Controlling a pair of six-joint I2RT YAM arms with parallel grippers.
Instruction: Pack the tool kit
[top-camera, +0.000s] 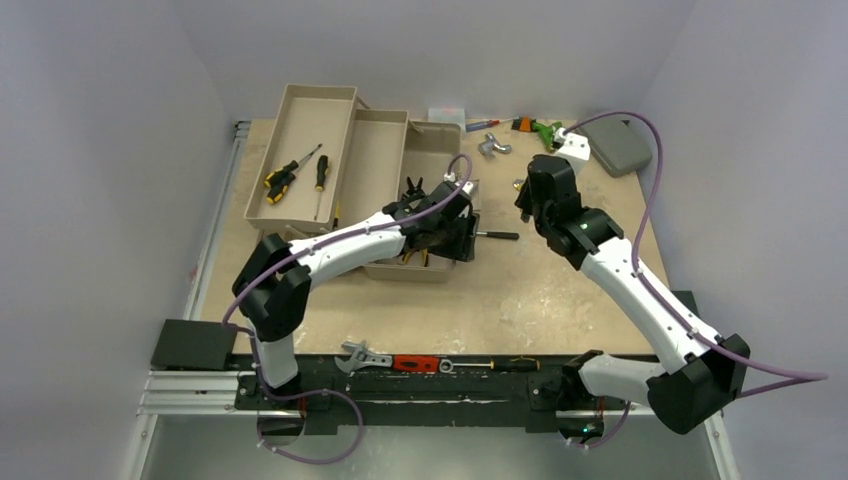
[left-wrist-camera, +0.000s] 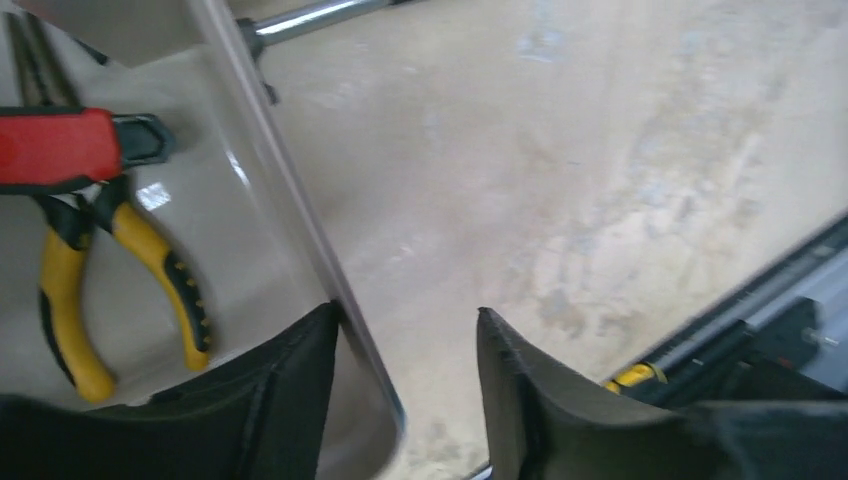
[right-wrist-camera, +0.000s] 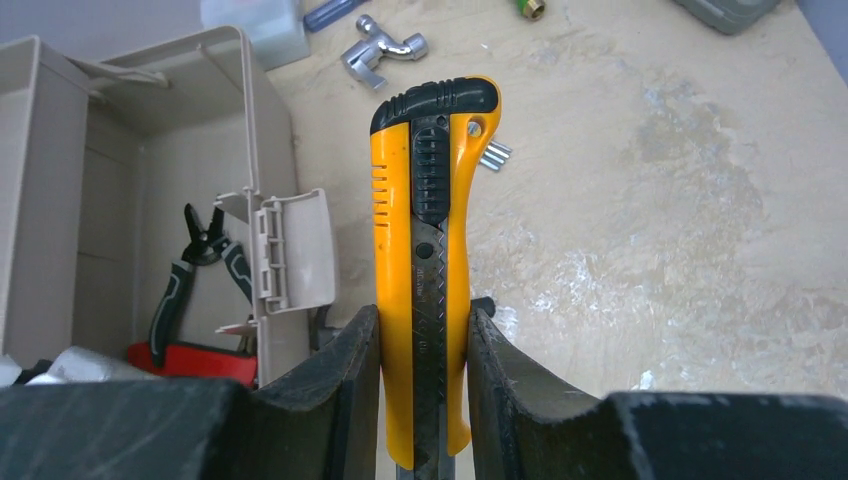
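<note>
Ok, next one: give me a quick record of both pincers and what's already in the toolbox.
right pincer: shut on yellow utility knife
left pincer: open, empty, straddling a wall of the toolbox
in toolbox: yellow-handled pliers, red-handled tool
fold-out tray: one screwdriver, yellow-and-black-handled pliers

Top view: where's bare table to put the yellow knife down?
Widest bare patch: table between the toolbox front, the right arm and the near-edge tool row. Crowded: the back edge beside the grey case, and the toolbox bin by the left gripper.
</note>
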